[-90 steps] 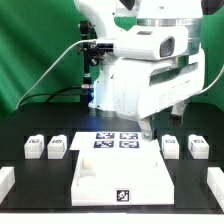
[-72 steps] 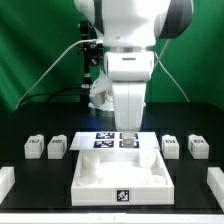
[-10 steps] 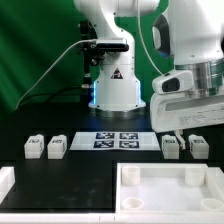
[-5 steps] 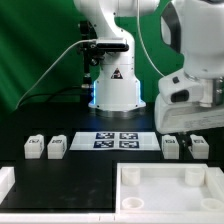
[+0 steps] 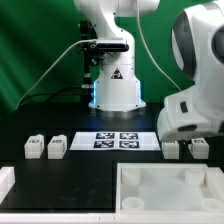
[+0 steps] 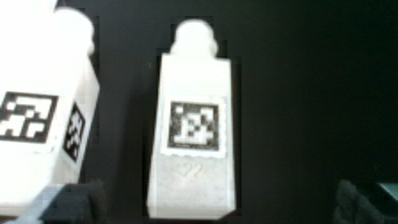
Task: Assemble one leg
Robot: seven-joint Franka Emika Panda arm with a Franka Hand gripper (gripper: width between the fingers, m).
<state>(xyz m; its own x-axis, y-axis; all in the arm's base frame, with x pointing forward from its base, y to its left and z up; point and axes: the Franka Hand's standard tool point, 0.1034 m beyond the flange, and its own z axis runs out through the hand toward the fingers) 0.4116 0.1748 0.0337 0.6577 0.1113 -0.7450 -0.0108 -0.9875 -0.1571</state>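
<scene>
Four small white legs with marker tags stand in a row in the exterior view: two at its left [image 5: 33,147] [image 5: 57,147] and two at its right [image 5: 171,148] [image 5: 197,148]. The arm's white hand [image 5: 192,118] hangs low over the right pair and hides its own fingertips there. In the wrist view one leg [image 6: 196,125] lies lengthwise in the middle, tag up, with a second leg [image 6: 45,105] beside it. My gripper [image 6: 214,205] is open, with one dark finger [image 6: 63,205] on each side of the middle leg, apart from it. It holds nothing.
The large white square panel [image 5: 165,172] lies at the front toward the exterior view's right, raised corner posts up. The marker board [image 5: 118,140] lies flat in the middle between the leg pairs. A white block [image 5: 7,180] sits at the front left edge. The robot base stands behind.
The panel has gone from the middle front to the front right. Over the last second the arm has come down over the right pair of legs.
</scene>
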